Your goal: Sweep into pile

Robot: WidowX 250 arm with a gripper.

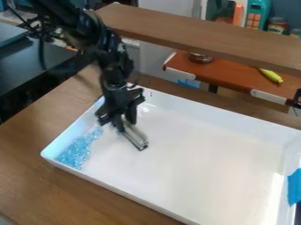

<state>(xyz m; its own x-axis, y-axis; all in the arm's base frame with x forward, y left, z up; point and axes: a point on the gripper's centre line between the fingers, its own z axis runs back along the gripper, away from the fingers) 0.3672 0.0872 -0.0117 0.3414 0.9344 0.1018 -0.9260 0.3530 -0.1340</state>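
The pincer (124,122) is clamped on a grey bar (135,136) slanting down-right; in the white tray (200,154), blue bits (76,151) stretch from lower left to upper right.

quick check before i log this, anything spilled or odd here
Nothing stands out: the blue bits lie inside the white tray, loosely spread at its left end, and the gripper holds the grey tool.

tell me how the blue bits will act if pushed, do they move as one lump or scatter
The blue bits look small and loose, so a push would probably scatter some rather than shift one lump. They may slide easily, as the tray has a smooth, shiny floor. Its raised sides should likely stop strays.
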